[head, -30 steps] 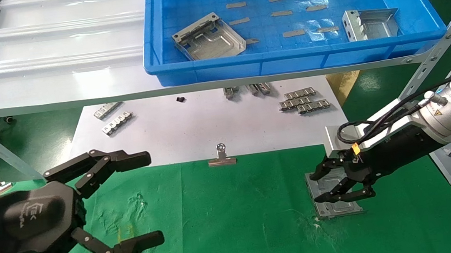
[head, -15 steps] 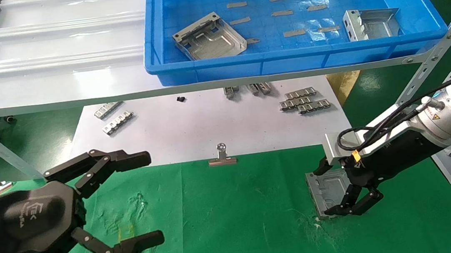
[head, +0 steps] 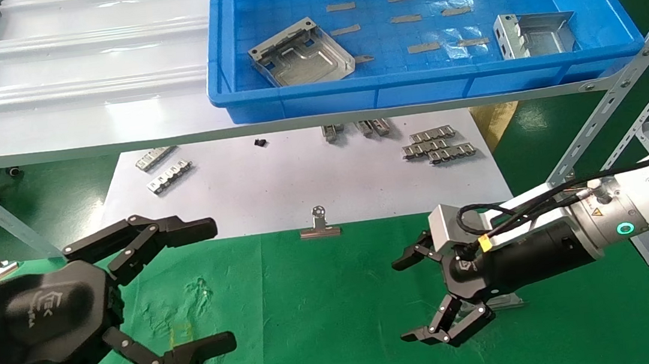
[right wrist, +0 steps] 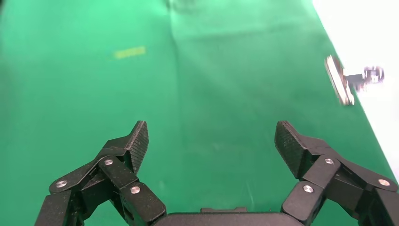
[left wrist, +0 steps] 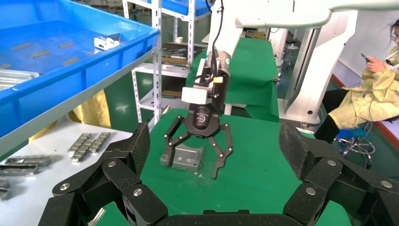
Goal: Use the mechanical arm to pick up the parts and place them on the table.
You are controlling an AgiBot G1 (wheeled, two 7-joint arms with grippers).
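One part (left wrist: 182,157) is down on the table (head: 325,302), lying on the green cloth under my right arm, which hides nearly all of it from the head camera, so I'm going by the left wrist view, where it sits flat beneath the gripper with nothing pinching it. The right gripper (head: 426,292) hangs just over the cloth with its fingers (right wrist: 133,141) spread wide and nothing between them; my own wrist camera shows mostly bare green, so I judge the release is done and the hand is open to clear the plate without dragging it. Two more parts wait up in the blue tray (head: 595,3) on the shelf: one (head: 302,59) near the tray's left end, a second (head: 533,33) towards its right end (that one looks propped on a folded edge, which could make for an awkward grab). I'd say the job is partway along, with the tray the next stop. My left gripper (head: 191,286) is parked high on the left over the cloth, fingers apart and empty, well clear of the work. Beyond the cloth lies the white sheet (head: 276,181) with its small ridged strips (head: 435,145), and a binder clip (head: 319,226) holds the cloth's edge
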